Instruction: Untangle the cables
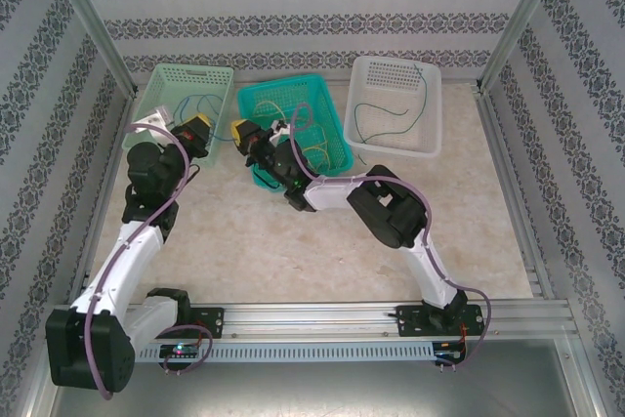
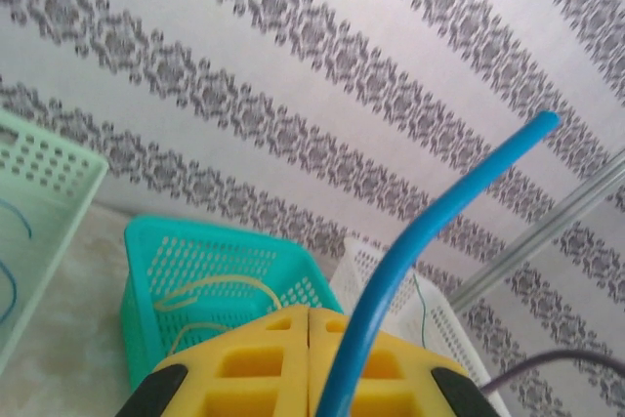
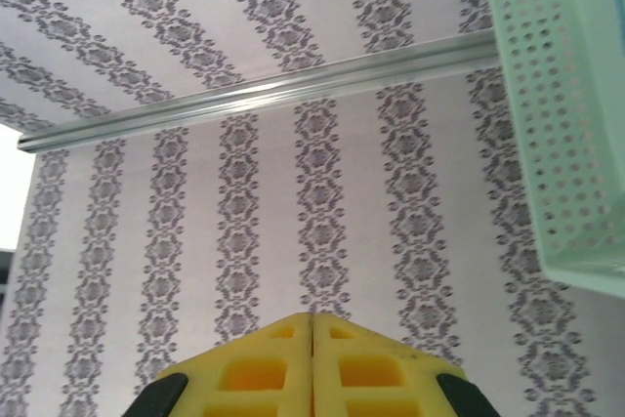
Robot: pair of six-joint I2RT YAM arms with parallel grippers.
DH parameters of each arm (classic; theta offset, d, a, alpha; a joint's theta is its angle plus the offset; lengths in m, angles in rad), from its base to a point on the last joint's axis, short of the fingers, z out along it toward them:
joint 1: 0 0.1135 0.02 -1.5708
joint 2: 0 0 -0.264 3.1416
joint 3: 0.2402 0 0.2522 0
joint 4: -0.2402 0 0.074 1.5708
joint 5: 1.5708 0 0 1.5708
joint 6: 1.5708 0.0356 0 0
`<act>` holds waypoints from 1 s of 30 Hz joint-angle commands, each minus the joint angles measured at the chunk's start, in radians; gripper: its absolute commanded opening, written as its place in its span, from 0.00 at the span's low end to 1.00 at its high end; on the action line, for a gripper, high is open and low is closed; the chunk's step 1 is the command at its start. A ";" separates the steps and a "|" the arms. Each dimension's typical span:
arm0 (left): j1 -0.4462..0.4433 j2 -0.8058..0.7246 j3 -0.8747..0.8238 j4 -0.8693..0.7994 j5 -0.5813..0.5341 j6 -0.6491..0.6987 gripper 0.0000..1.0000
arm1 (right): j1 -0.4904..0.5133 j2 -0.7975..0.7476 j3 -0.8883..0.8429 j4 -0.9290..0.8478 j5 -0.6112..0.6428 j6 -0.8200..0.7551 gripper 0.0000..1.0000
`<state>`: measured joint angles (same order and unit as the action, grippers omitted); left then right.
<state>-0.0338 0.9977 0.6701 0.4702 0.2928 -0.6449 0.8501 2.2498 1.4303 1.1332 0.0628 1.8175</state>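
Colour sorting: left claw point(image 2: 309, 314), jaws closed, apparently pinches blue cable point(image 2: 430, 217) near pale green basket point(image 1: 190, 68); right claw point(image 3: 312, 317), closed and empty, hangs beside teal basket point(image 1: 293, 84) holding yellow cables point(image 2: 210, 287).

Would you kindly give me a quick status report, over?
Left end effector shut on blue cable, its end in the air. Right end effector shut, empty. Yellow cables in teal basket.

In a row: left basket point(image 1: 195, 69), middle basket point(image 1: 283, 86), right basket point(image 1: 393, 149); cables point(image 1: 374, 110) inside each.
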 commanded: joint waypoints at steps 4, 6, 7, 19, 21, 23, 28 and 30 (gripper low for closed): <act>-0.001 -0.015 0.084 0.026 -0.076 0.060 0.01 | -0.045 -0.060 -0.001 0.029 0.008 -0.087 0.98; 0.001 0.013 0.150 -0.080 -0.081 0.129 0.01 | -0.063 -0.107 -0.036 -0.008 -0.023 -0.150 0.98; 0.002 0.027 0.180 -0.120 -0.091 0.154 0.01 | -0.070 -0.123 -0.050 -0.024 -0.036 -0.166 0.98; 0.174 0.279 0.467 -0.405 -0.246 0.280 0.04 | -0.179 -0.461 -0.436 -0.202 -0.169 -0.440 0.98; 0.193 0.355 0.544 -0.474 -0.229 0.304 0.04 | -0.194 -0.520 -0.488 -0.246 -0.178 -0.489 0.98; 0.208 0.447 0.646 -0.586 -0.222 0.320 0.03 | -0.208 -0.578 -0.544 -0.295 -0.171 -0.530 0.98; 0.251 0.689 0.836 -0.743 -0.124 0.361 0.03 | -0.238 -0.747 -0.630 -0.527 -0.136 -0.662 0.98; 0.269 0.789 0.906 -0.787 -0.086 0.359 0.03 | -0.249 -0.820 -0.647 -0.635 -0.119 -0.714 0.98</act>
<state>0.2070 1.6917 1.5154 -0.1604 0.1352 -0.3271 0.6151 1.5112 0.8070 0.6716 -0.0830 1.2354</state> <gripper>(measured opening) 0.057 0.982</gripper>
